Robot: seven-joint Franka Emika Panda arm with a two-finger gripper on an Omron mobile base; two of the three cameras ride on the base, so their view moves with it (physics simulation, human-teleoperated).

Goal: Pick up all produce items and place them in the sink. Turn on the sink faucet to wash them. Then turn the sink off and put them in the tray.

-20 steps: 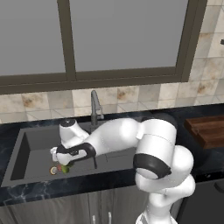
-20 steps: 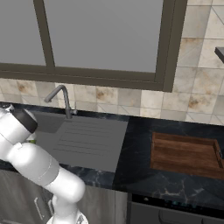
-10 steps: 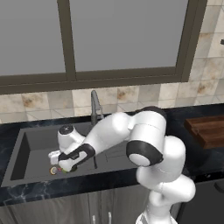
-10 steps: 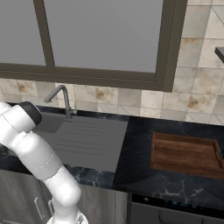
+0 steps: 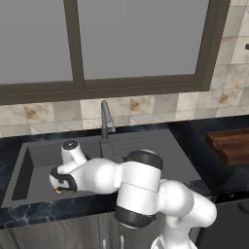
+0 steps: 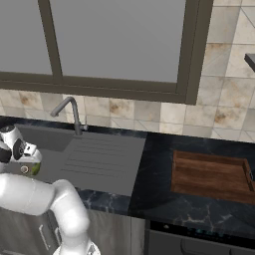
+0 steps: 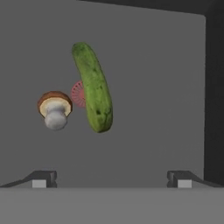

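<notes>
Cucumber (image 7: 93, 87) covers part of the red drain mark (image 7: 77, 93); the tray (image 5: 232, 145) is cut by the right edge; arm hides the basin front

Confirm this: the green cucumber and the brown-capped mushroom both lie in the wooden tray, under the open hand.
Wrong place. The hand view shows the green cucumber and brown-capped mushroom on the floor of the dark grey sink basin, beside its red drain mark, under the open hand.

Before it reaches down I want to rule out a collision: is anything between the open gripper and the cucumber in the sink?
Nothing visible is. In the hand view the open gripper looks straight at the cucumber, with bare sink floor between. The mushroom lies apart, beside the cucumber, off that path.
</notes>
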